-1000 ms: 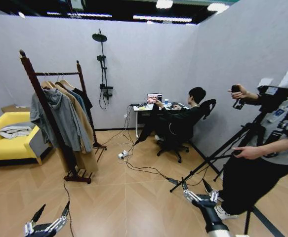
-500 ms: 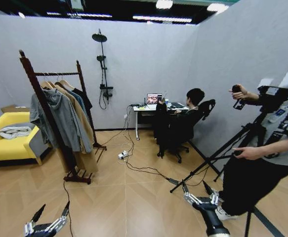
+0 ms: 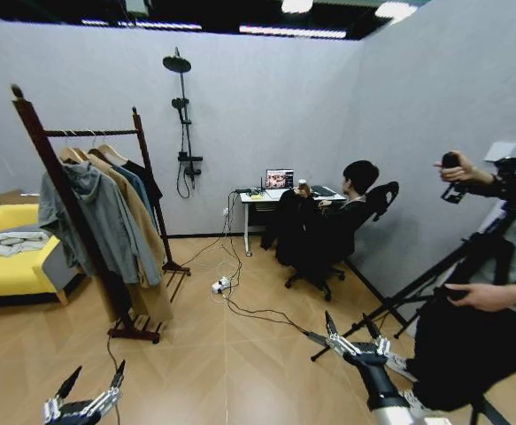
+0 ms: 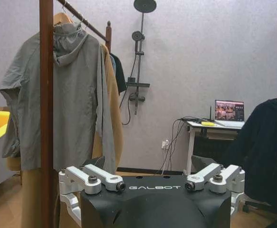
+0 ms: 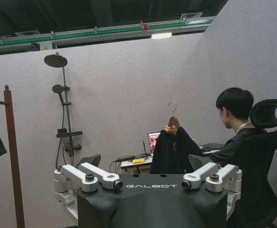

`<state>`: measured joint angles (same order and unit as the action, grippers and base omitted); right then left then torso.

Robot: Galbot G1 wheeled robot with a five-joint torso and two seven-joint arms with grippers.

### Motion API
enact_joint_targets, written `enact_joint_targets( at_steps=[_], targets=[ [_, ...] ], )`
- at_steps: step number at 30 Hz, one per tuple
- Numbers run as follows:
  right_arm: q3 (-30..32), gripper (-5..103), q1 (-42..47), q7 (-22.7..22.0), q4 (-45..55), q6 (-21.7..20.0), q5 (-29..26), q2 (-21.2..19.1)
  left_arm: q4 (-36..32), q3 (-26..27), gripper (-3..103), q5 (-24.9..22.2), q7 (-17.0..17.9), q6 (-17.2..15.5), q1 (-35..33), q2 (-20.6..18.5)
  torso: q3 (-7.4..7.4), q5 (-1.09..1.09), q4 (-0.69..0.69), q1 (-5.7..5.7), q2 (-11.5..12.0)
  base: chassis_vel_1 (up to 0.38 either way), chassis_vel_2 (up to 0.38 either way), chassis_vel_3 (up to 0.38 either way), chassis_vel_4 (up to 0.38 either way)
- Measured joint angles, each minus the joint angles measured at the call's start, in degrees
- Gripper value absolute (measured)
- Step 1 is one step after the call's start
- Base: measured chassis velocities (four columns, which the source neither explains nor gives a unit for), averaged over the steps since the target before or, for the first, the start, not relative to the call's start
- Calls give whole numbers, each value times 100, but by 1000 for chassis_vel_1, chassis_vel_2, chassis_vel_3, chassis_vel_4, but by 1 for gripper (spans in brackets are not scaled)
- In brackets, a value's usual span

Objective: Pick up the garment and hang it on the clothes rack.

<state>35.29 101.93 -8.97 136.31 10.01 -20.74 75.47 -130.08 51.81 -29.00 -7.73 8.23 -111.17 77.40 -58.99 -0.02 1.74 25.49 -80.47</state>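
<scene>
Whole head view shifted; garment [image 3: 304, 232] well beyond both spread fingers (person-held).

A dark reddish-brown wooden clothes rack [image 3: 58, 186] stands at the left of the head view, hung with a grey hooded jacket [image 3: 94, 221], a tan coat [image 3: 147, 257] and darker navy and black pieces behind them. Near the centre, a black garment [image 3: 295, 226] hangs from a light wooden hanger with a silver metal hook [image 5: 173, 114]. The walls are pale grey, the floor light honey-coloured wood. At the left edge sits a bright yellow sofa [image 3: 5, 266] with pale cloth on it. A black shower fitting [image 3: 183, 119] is mounted on the wall. At the bottom of the frame, the left gripper [image 3: 89, 394] and right gripper [image 3: 350, 335] are silver metal with black fingertips.
</scene>
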Motion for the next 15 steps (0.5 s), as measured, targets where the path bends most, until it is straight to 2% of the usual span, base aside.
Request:
enact_joint_targets(
  at_steps=[15],
  targets=[
    [118, 100, 18, -218, 17, 22, -98, 129, 0, 0, 100, 0, 1, 0, 0, 0, 0, 1, 1, 0, 0, -274, 274, 282, -277]
  ],
)
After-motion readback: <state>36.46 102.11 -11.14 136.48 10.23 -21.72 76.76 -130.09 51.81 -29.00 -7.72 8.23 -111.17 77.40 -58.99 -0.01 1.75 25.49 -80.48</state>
